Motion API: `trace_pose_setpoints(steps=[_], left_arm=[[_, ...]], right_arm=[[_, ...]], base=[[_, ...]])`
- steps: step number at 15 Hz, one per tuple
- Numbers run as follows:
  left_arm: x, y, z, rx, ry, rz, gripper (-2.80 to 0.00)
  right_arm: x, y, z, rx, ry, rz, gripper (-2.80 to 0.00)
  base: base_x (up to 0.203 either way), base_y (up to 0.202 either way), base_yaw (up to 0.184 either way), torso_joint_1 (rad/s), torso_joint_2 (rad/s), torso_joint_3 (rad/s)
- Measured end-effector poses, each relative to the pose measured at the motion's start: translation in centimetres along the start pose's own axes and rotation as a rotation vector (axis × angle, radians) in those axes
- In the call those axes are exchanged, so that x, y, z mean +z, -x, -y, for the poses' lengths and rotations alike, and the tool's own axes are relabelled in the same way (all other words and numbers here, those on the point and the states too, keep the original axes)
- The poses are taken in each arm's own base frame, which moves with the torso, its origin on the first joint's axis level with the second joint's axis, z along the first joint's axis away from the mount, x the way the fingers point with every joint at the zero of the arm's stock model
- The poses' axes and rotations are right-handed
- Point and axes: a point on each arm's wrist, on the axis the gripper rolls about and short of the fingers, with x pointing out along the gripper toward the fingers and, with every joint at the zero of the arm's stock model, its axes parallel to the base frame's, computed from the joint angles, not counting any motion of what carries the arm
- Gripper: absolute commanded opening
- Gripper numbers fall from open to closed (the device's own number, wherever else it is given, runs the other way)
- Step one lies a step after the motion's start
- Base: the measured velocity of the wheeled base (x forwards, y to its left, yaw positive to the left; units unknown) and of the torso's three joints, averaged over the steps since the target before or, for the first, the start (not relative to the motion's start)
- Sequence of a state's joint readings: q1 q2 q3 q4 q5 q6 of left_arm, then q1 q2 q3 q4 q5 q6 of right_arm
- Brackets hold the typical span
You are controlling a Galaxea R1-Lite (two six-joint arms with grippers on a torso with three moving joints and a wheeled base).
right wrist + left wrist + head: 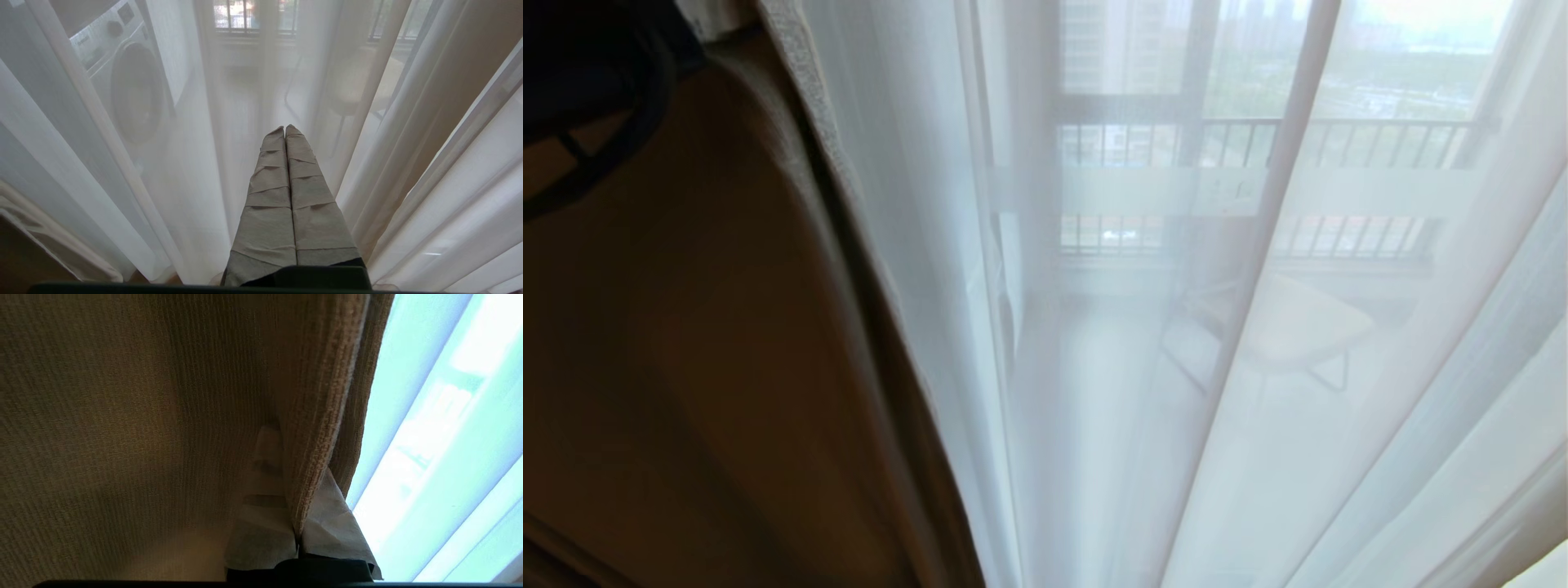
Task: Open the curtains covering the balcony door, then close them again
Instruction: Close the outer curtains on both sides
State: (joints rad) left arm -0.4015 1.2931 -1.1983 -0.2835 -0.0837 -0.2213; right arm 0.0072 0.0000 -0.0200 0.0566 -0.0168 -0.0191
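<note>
Left gripper (296, 535) clamped on edge of thick beige ribbed drape (122, 416); white sheer panels (1176, 367) hang pleated, translucent; right gripper (285, 132) closed, empty.

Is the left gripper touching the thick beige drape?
Touching. The left wrist view shows the left gripper shut on the thick beige drape, its edge fold pinched between the fingers.

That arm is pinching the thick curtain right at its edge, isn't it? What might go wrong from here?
1. The left gripper is shut on only the hem fold of the thick beige woven drape; a pull might slip it free.
2. The thin white sheer panel hangs just beside that edge and could get dragged along.
3. The right gripper, shut and empty, points into the sheer folds and might snag them.
</note>
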Motion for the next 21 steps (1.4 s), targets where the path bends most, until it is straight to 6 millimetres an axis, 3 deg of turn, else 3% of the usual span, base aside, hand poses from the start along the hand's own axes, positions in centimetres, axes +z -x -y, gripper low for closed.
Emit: trace_pose_setpoints(steps=[5,15,21], left_arm=[[0.1,0.2,-0.7,0.138,-0.007,0.030,-2.80],[-0.5,3.0,-4.3,0.358,-0.110,0.030,-2.80],[-0.3,3.6,-5.2,0.418,-0.122,0.039,-2.80]], right_arm=[[0.0,0.0,0.0,0.000,0.001,-0.001,-2.80],[0.0,0.0,0.0,0.000,0.000,0.000,-2.80],[0.0,0.0,0.0,0.000,0.000,-0.001,-2.80]], base=[[0.000,0.000,0.000,0.000,0.00,0.000],[0.000,0.000,0.000,0.000,0.00,0.000],[0.000,0.000,0.000,0.000,0.00,0.000]])
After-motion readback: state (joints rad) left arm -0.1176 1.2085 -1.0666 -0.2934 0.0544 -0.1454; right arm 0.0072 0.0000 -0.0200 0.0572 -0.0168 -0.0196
